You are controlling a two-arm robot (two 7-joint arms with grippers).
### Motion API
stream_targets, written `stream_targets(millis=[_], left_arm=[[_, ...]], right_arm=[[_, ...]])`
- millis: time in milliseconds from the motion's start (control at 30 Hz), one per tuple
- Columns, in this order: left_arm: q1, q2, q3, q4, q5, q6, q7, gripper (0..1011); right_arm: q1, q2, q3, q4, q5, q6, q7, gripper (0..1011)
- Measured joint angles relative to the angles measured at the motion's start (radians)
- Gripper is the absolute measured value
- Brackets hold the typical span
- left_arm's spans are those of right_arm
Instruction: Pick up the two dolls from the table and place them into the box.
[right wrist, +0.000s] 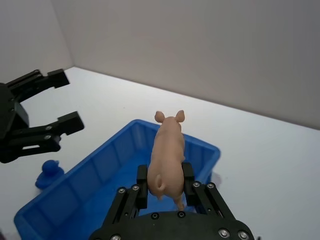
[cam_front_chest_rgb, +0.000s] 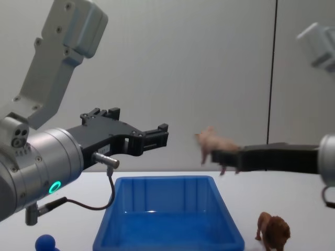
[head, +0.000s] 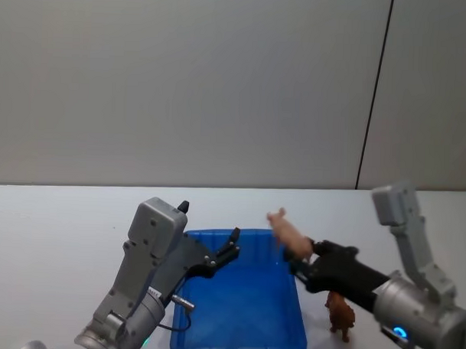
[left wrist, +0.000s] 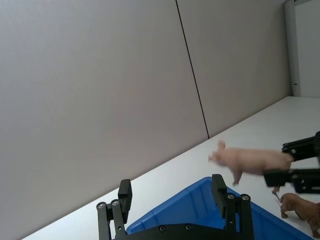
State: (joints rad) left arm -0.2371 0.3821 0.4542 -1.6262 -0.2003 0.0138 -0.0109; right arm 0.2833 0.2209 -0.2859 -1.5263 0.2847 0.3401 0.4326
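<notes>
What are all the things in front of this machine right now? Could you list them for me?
pig: one, pale pink, in the air near the box's far right corner
lion: one, brown, standing on the table right of the box
box: one, bright blue, on the table
small toy: one, blue, on the table left of the box
table: one, white
wall: grey, behind the table
left pincer: black, open, over the box's left side
right pincer: black, shut on the pig
</notes>
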Motion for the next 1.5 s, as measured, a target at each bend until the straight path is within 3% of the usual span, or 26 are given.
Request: stream_targets(millis=[367, 533, 733, 1133, 1500], left_arm=[[0.0, 0.0, 0.0, 0.0, 0.0, 0.0, 0.0, 1003], [0.0, 0.0, 0.0, 0.0, 0.0, 0.0, 0.0, 1003], [0.0, 0.0, 0.0, 0.0, 0.0, 0.0, 0.0, 1003], [0.0, 0.0, 0.0, 0.0, 0.0, 0.0, 0.0, 1003], [0.0, 0.0, 0.0, 0.0, 0.0, 0.0, 0.0, 1003]], right_arm=[[0.039, -0.037, -0.036, 0.053, -0.023, 0.046, 0.046, 710], [0.041, -0.038, -0.039, 0.055, -0.025, 0.046, 0.045, 883], [0.018, -0.017, -0.03, 0.03, -0.018, 0.017, 0.014, 1001], [-0.08, 0.062, 0.006, -0.063, 0.018, -0.045, -0.051, 1001], [-0.162, 0.123, 0.03, -0.114, 0.059, -0.055, -0.092, 1001]])
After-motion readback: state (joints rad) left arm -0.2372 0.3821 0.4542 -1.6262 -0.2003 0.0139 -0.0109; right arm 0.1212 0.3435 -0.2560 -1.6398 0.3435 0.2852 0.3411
